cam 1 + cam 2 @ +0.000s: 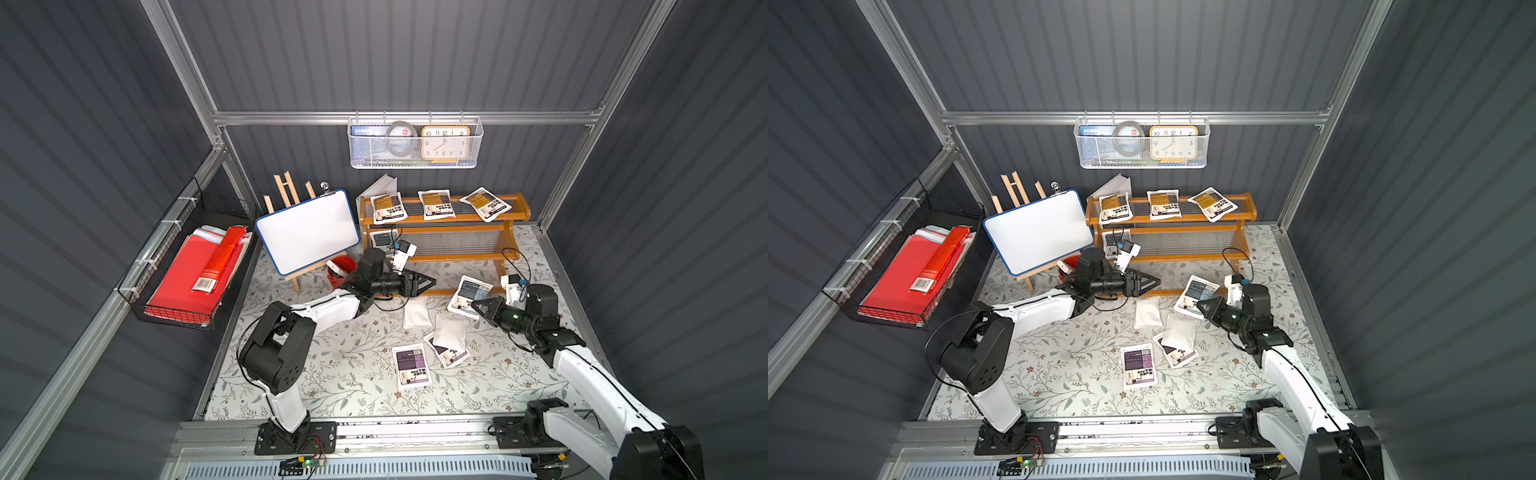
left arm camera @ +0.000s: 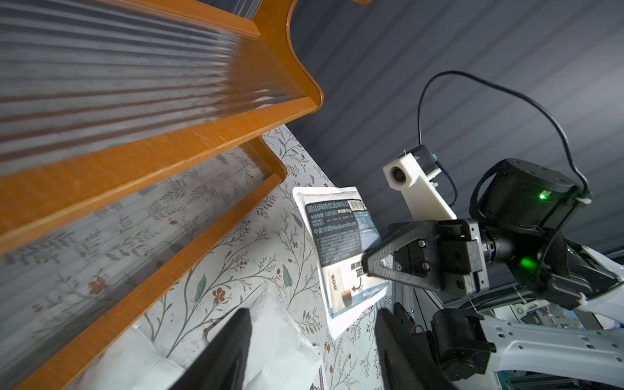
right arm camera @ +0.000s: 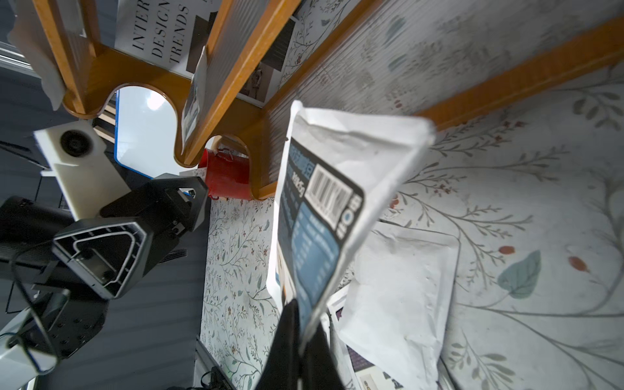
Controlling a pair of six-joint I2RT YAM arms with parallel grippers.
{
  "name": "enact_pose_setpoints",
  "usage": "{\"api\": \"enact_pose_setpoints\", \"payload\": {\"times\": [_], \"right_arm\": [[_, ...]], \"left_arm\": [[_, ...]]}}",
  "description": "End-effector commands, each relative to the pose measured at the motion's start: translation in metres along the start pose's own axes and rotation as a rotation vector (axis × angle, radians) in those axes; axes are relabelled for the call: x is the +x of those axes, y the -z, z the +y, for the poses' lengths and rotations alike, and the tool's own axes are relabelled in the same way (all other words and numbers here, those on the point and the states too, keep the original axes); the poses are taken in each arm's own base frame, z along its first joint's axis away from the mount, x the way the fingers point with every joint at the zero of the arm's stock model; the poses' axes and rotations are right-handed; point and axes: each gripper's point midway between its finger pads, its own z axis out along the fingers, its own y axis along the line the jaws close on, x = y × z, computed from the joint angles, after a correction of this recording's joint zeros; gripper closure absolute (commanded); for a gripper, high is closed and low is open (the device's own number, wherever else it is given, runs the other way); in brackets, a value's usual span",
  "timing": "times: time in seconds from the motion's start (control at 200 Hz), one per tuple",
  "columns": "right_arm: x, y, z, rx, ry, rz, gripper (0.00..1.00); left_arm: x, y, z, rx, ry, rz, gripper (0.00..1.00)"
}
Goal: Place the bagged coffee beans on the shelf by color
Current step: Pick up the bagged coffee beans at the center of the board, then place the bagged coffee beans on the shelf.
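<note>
The wooden shelf [image 1: 440,226] stands at the back with three amber-label bags [image 1: 436,204] on its top tier and a blue-grey one [image 1: 381,239] at the middle tier's left end. My right gripper [image 1: 476,306] [image 3: 305,324] is shut on the lower edge of a blue-grey bag [image 1: 469,293] [image 3: 324,202], lifted and tilted in front of the shelf's right end. My left gripper [image 1: 432,282] [image 2: 312,324] hangs open and empty before the bottom tier, above a white-backed bag [image 1: 417,313]. Another white-backed bag [image 1: 449,330] and two purple ones [image 1: 411,365] lie on the floral mat.
A whiteboard on an easel [image 1: 307,230] and a red cup [image 1: 343,270] stand left of the shelf, a white book [image 1: 382,185] behind it. A black wire basket with red folders [image 1: 187,274] hangs on the left wall, a white mesh basket [image 1: 415,162] on the back wall.
</note>
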Motion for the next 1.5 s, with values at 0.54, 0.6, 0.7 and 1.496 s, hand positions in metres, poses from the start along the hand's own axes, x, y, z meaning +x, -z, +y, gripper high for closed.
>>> {"api": "enact_pose_setpoints", "payload": {"times": [0.54,0.6,0.7,1.496], "right_arm": [[-0.004,-0.041,0.068,-0.126,0.168,0.11,1.0],[0.0,-0.05,0.072,-0.136,0.172,0.131,1.0],[0.007,-0.063,0.084,-0.161,0.187,0.163,1.0],[0.028,-0.101,0.112,-0.155,0.253,0.256,0.75]], "left_arm": [[-0.001,0.023,-0.012,0.066,0.072,-0.057,0.37],[0.0,0.024,-0.013,0.077,0.076,-0.061,0.37],[0.003,0.024,-0.013,0.096,0.095,-0.07,0.37],[-0.011,0.024,-0.006,0.017,0.073,-0.091,1.0]]}}
